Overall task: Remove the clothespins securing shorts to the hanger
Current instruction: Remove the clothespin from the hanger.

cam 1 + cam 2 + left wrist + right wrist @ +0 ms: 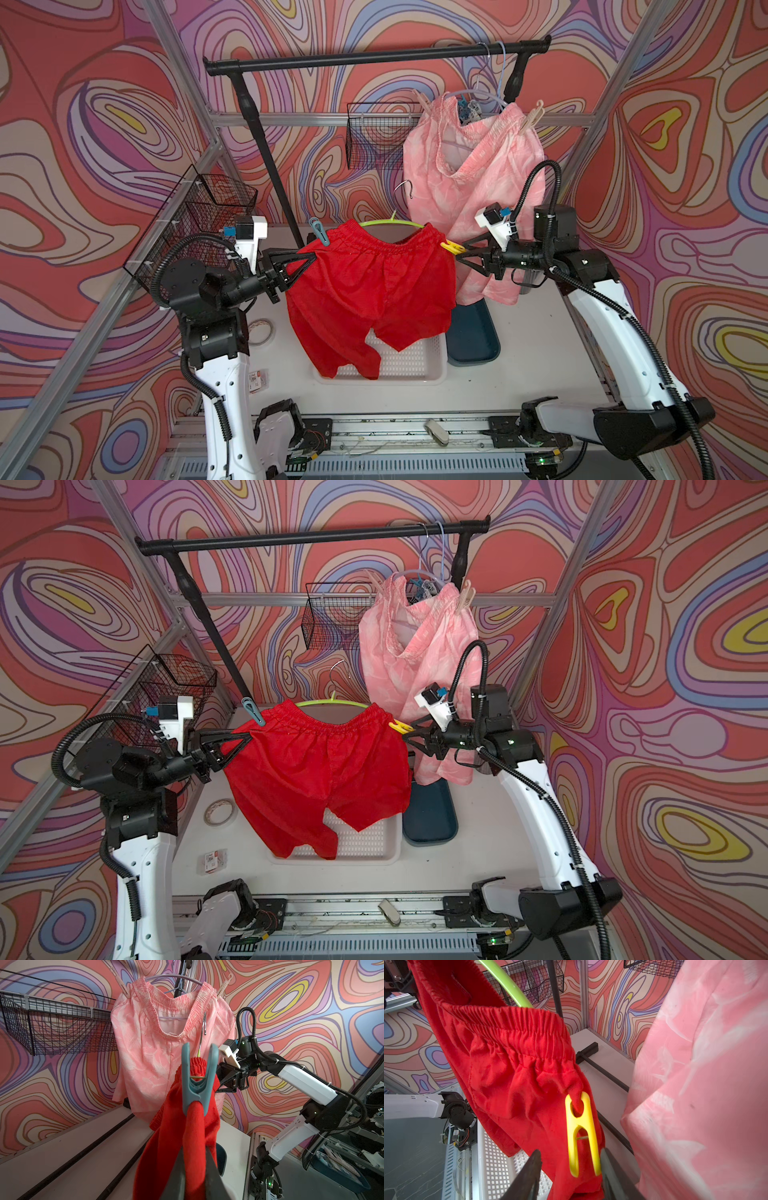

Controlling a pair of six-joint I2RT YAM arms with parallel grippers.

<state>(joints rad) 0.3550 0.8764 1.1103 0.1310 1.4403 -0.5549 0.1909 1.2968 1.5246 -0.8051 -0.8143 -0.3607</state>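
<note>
Both arms same build. Left arm [226,386] and right arm [602,316]: white plastic link shells with small dark screw holes, black housings at the joints. Black corrugated cable hose [195,238] along each arm, tied on with white zip ties. White wrist camera block [252,229] with black lens module and blue plug; same on the right [494,219]. Left gripper [309,259] and right gripper [457,254] black, jaws triangular open-frame. Small green light [243,1043] on right arm's black wrist joint.

Plain red shorts [370,286], pink shorts [469,178] — white leaf print, yellow clothespin [580,1121], teal-grey clothespin [198,1089], lime hanger [390,223]
</note>
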